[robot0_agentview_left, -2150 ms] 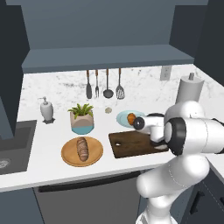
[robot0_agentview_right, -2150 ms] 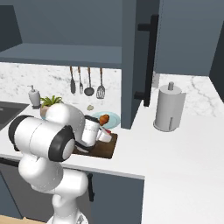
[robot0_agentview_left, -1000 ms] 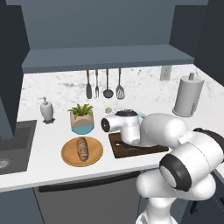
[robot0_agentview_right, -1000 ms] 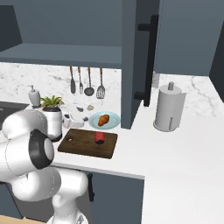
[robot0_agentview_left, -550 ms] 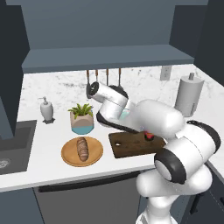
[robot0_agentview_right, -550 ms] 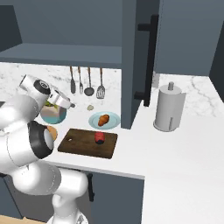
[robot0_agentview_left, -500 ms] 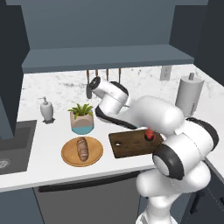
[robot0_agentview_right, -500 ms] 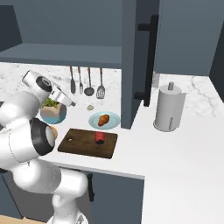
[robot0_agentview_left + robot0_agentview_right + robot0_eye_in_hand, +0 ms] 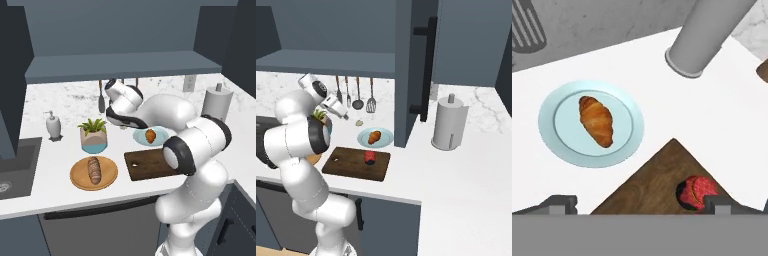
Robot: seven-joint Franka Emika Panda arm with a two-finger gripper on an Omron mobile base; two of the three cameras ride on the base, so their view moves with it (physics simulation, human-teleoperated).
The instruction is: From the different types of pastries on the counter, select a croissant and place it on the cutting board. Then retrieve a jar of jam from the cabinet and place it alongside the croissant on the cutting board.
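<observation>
The orange-brown croissant lies on a pale blue plate on the white counter; it also shows in both base views. The dark-red jar of jam sits on the dark wooden cutting board. My gripper hangs open and empty above the counter, near the back wall, left of plate and board. The other pastry, a dark ridged loaf, rests on a round tan plate. The grey-blue cabinet runs overhead.
A paper-towel roll stands right of the plate. Utensils hang on the back wall close to my hand. A potted plant, a soap dispenser and a sink lie to the left. An open cabinet door hangs beside the plate.
The arm has lifted off the cutting board and swung up and left toward the hanging utensils. The jar stays on the board. The jaws remain open.
</observation>
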